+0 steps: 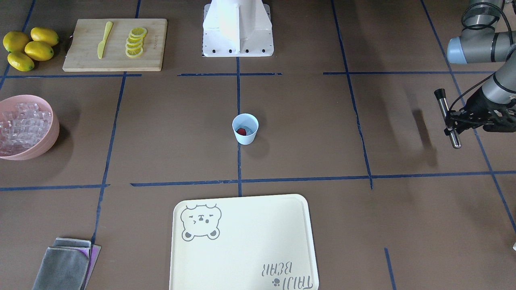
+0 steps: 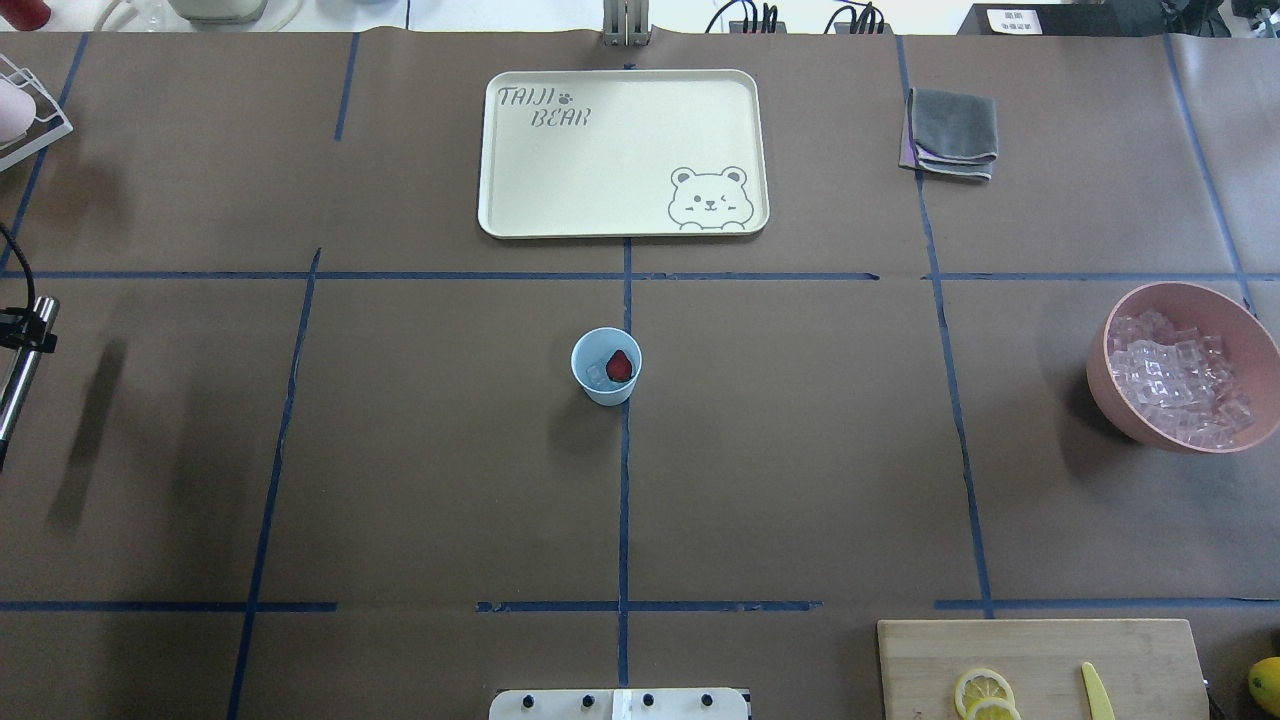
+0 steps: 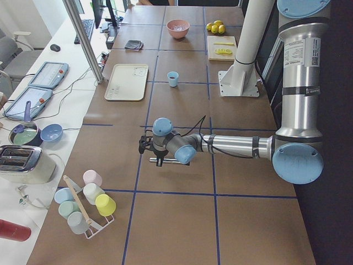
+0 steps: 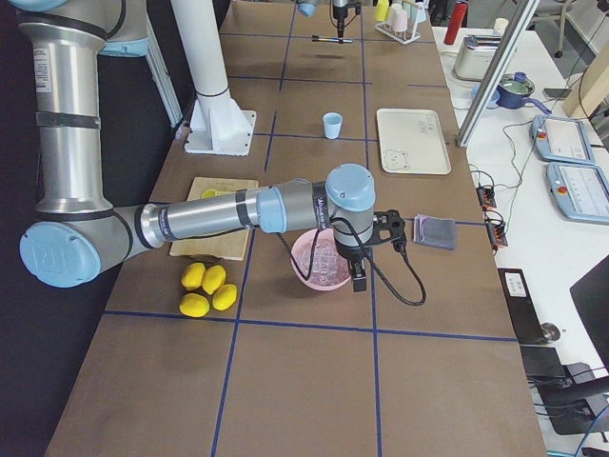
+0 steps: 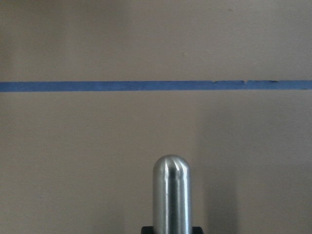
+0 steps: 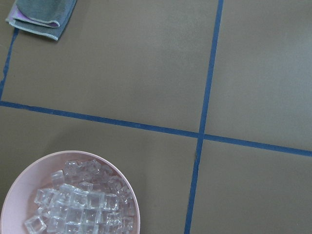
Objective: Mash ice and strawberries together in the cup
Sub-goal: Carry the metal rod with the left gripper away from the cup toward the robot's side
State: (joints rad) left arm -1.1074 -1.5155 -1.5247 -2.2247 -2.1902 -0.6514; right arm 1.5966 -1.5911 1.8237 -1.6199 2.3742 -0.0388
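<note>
Cup point(image 2: 608, 394): bench centre, holding one strawberry point(image 2: 620, 365) and ice point(image 2: 596, 376).
Left tool point(image 1: 452, 123): clamped on steel muddler point(image 1: 445, 108), well apart from cup.
Right tool point(image 4: 361, 279): over pink bowl point(image 4: 298, 272); open or closed, I cannot tell.
Mashing: done, muddler being put back.

The left end effector point(image 1: 450, 126) closes on a metal rod point(image 1: 444, 108), but its body runs off the front-facing view's right edge, and the overhead view catches only a sliver of it. The right end effector point(image 4: 359, 279) shows only in the right side view, too small to tell how its fingers stand, and it hides part of the pink bowl point(image 4: 297, 267). The ice point(image 2: 597, 376) in the cup point(image 2: 605, 392) is too small to count. The tray point(image 1: 242, 241) and cutting board point(image 2: 1040, 655) run off bottom edges.
</note>
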